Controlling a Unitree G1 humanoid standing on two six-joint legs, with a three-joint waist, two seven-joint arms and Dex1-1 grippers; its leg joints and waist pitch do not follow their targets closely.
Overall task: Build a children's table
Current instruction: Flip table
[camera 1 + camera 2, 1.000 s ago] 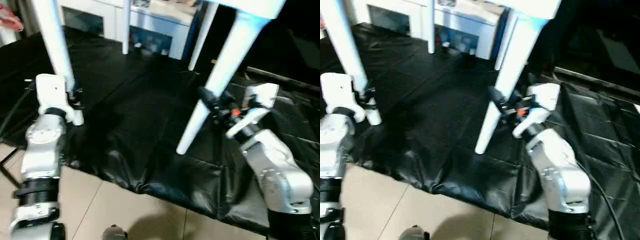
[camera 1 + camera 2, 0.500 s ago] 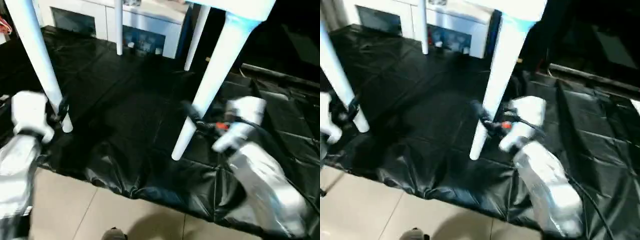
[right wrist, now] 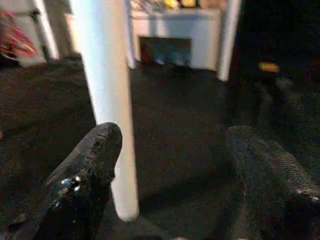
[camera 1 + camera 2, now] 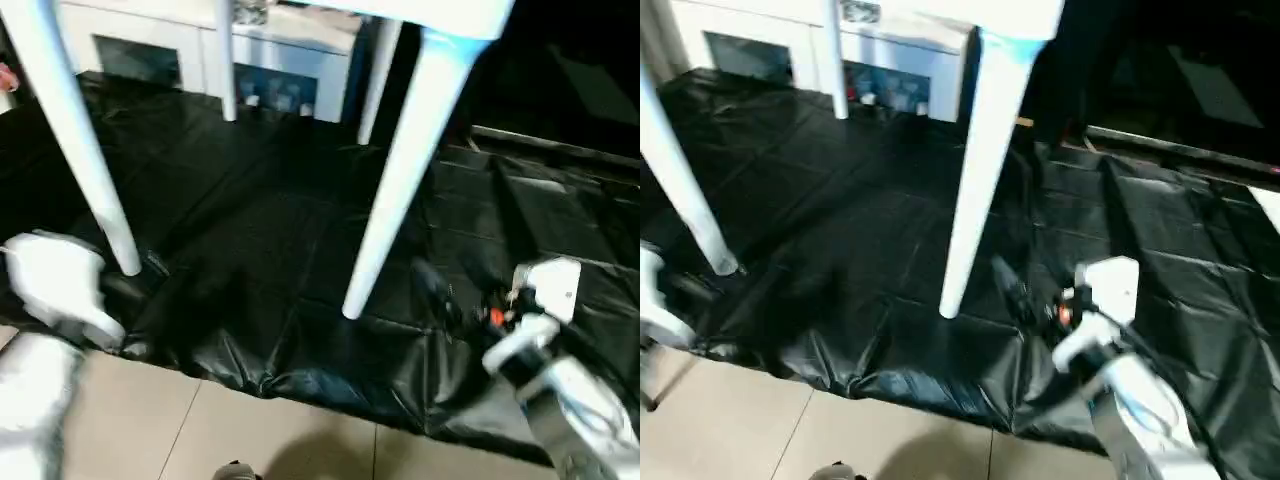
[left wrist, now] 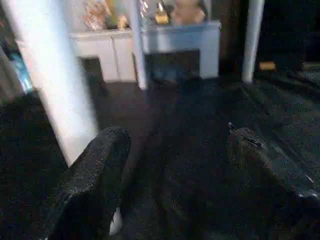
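- Table point(image 4: 430, 12): stands upright on the black sheet point(image 4: 260, 230), top at the upper edge of the head views, only its front rim in sight.
- Legs: 4 counted. Front L leg point(image 4: 75, 140) and front R leg point(image 4: 400, 170) near the robot; 2 rear legs point(image 4: 222, 60) further back, in front of a white cabinet point(image 4: 280, 70).
- Front R leg seated in its corner socket, as far as seen; the other 3 sockets are out of frame, cannot confirm fit.
- Both front feet rest on the sheet. Rear feet appear down too, but small in frame.
- Left gripper point(image 5: 175, 165): jaws wide apart, nothing between them. 1 finger point(image 5: 95, 175) just beside the front L leg, not clamped on it.
- Right gripper point(image 3: 175, 170): jaws wide apart, empty. Front R leg rises beside 1 finger point(image 3: 85, 170); contact not evident. In the head view this gripper sits low, apart from the leg.
- Progress, my judgement: assy. looks done, or v. nearly. All 4 legs fitted, table flipped onto its feet, both grippers free of it.
- Left to do, est.: at most a check that legs are fully home and the table sits level. No loose parts seen on the sheet.
- Risk: sheet is wrinkled at the front edge, near the tile floor point(image 4: 200, 420); a foot could sit uneven.
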